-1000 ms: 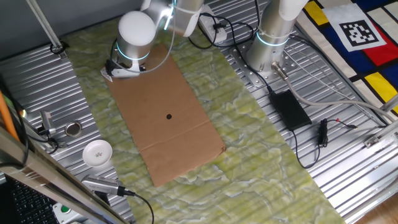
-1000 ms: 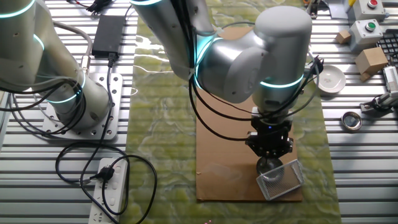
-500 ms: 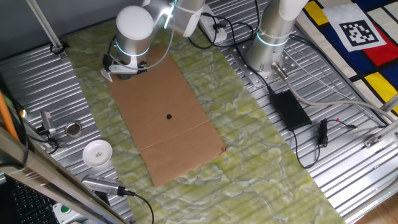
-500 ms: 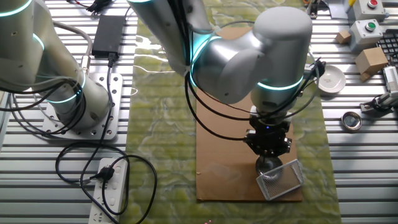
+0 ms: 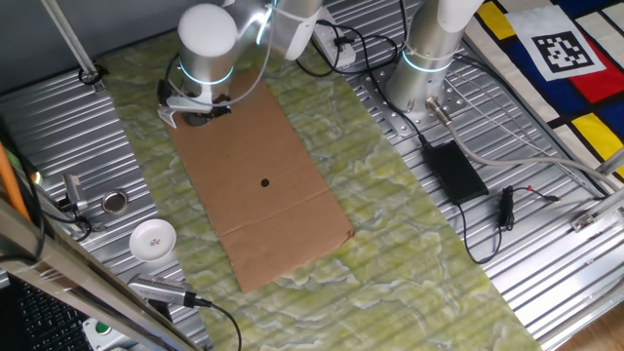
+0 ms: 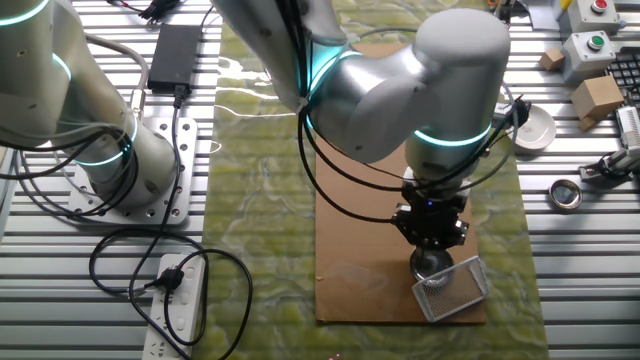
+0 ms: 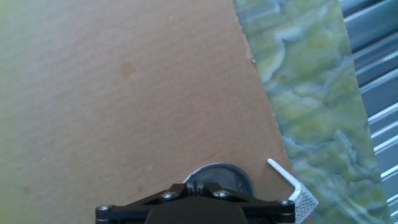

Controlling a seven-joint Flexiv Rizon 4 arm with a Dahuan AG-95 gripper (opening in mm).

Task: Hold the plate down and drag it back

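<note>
The plate (image 6: 455,288), a small four-sided piece with a greyish see-through middle and a white rim, lies on the near end of the brown cardboard sheet (image 6: 365,230). In the one fixed view only its white edge (image 5: 169,115) shows under the hand. In the hand view only one white corner (image 7: 292,188) shows. My gripper (image 6: 432,262) points down at a slant with its jaws together above a round metal disc (image 7: 219,179). The disc sits at the plate's rim. I cannot tell whether it touches the plate.
A round white dish (image 6: 530,127) and a metal ring (image 6: 565,194) lie right of the cardboard. A second arm's base (image 6: 130,160), a power brick (image 6: 172,55) and a power strip (image 6: 180,305) with cables stand on the left. The cardboard lies on a green patterned mat (image 6: 260,200).
The hand has shifted a little toward the cardboard's end and outer edge. The plate has barely moved.
</note>
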